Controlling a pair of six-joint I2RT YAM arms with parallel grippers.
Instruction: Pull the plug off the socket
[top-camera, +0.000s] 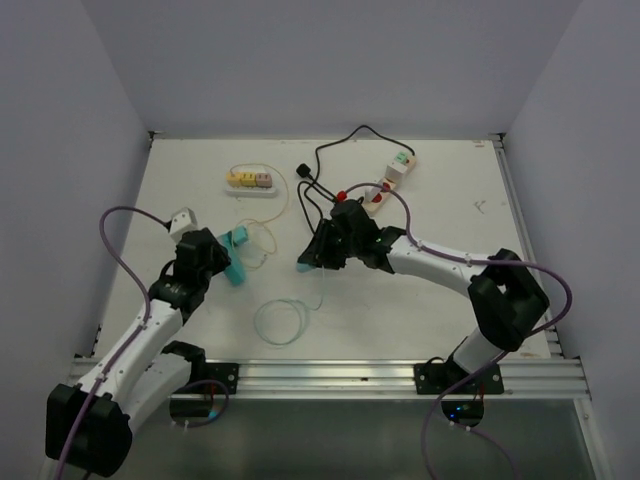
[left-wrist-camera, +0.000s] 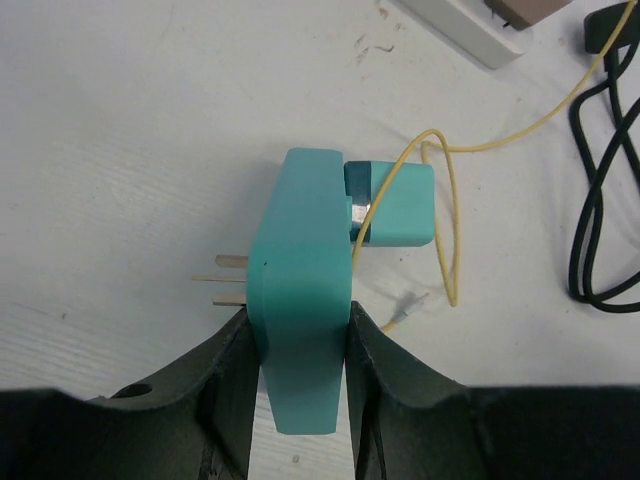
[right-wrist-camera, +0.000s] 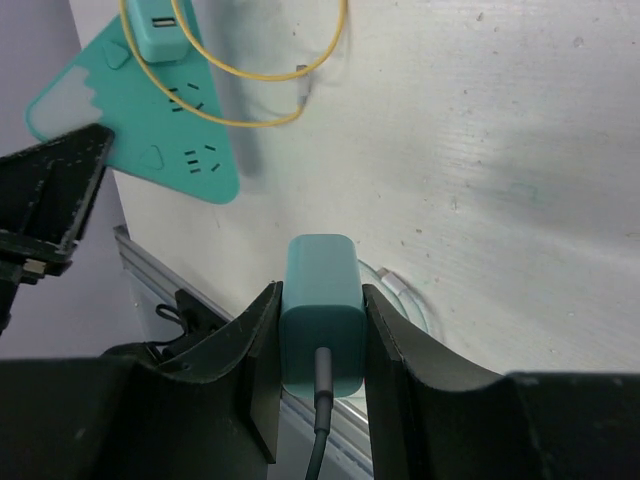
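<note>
A teal triangular socket adapter (left-wrist-camera: 300, 290) is clamped between my left gripper's (left-wrist-camera: 300, 345) fingers, its metal prongs (left-wrist-camera: 225, 281) pointing left. A teal charger (left-wrist-camera: 395, 205) with a yellow cable (left-wrist-camera: 447, 215) is still plugged into its far side. My right gripper (right-wrist-camera: 320, 330) is shut on a second teal plug (right-wrist-camera: 320, 300) with a grey cable, held clear of the socket (right-wrist-camera: 150, 110), above the table. In the top view the socket (top-camera: 237, 256) sits at the left gripper (top-camera: 232, 262), and the right gripper (top-camera: 305, 264) is a short way to its right.
A white power strip with yellow and pink adapters (top-camera: 252, 183) lies at the back left. Another white strip (top-camera: 390, 178) with a black cable (top-camera: 330, 150) lies at the back centre. A pale cable coil (top-camera: 282, 322) lies near the front rail (top-camera: 330, 375).
</note>
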